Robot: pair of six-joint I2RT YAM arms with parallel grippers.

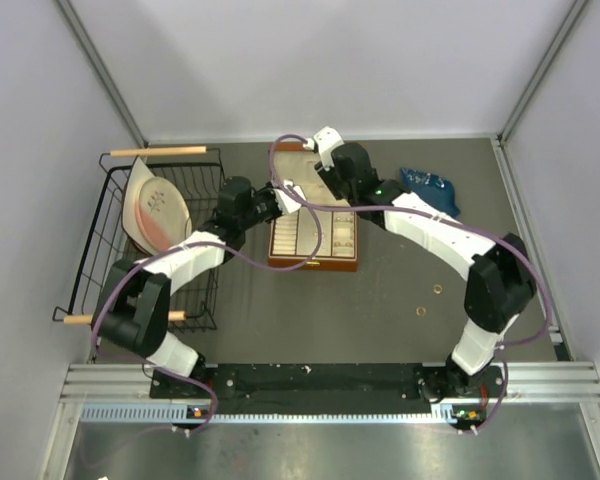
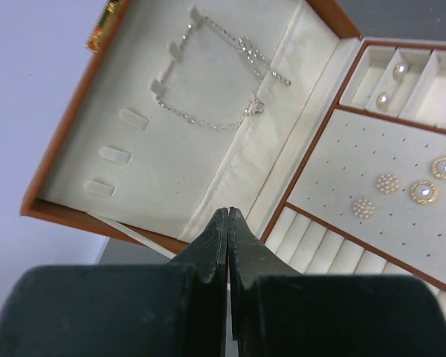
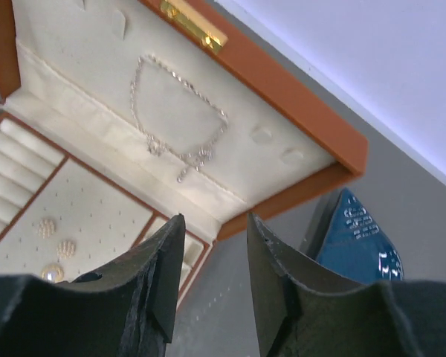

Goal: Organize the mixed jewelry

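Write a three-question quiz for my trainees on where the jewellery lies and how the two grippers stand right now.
1. True or false: the chain necklace hangs inside the open lid of the wooden box.
2. Where do the two gold rings lie? A) on the table, outside the box; B) in the wire basket; C) in the box beside the earrings.
3. Fill in: the left gripper is ___, while the right gripper is open and holds nothing.
Key: 1 true; 2 A; 3 shut.
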